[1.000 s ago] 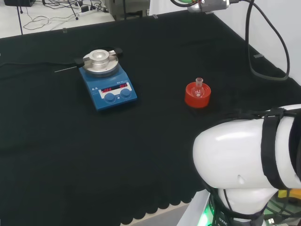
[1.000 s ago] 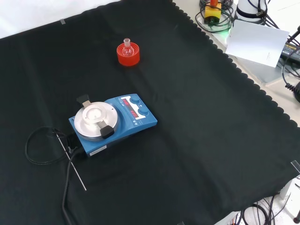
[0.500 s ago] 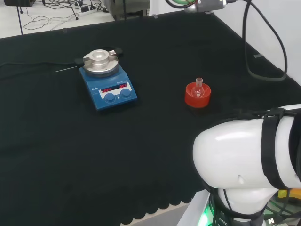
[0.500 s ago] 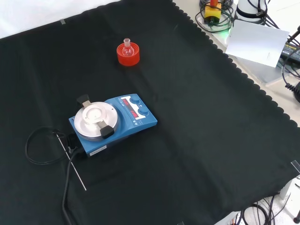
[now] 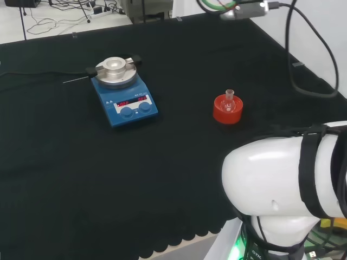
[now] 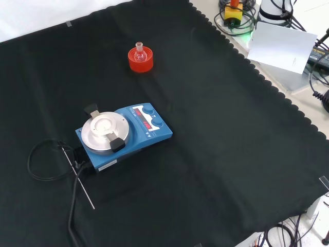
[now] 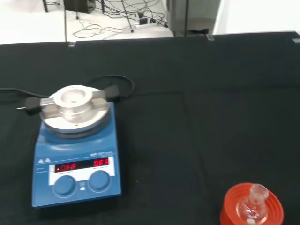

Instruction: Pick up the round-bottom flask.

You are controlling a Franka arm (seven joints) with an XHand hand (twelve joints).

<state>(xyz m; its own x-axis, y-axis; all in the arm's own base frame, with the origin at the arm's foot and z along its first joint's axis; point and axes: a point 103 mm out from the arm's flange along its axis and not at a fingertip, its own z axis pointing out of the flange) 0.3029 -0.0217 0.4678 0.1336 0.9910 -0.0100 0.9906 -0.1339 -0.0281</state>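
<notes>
A small clear round-bottom flask [image 5: 229,100] [image 6: 139,49] [image 7: 253,203] sits upright in a red ribbed ring stand [image 5: 227,110] [image 6: 140,60] [image 7: 253,211] on the black cloth. In the head view it stands right of centre; in the front view it is near the top, left of centre. The wrist view looks down on flask and stand from well above and off to one side. Nothing touches the flask.
A blue stirrer plate [image 5: 124,100] [image 6: 123,135] [image 7: 75,159] with a round metal top stands left of the flask in the head view, its black cable [image 6: 46,164] and a thin rod [image 6: 78,177] beside it. The arm's white link [image 5: 282,179] rises at the head view's lower right.
The arm part and cables at the head view's top right have shifted to the right. Flask, stand and stirrer plate have not moved.
</notes>
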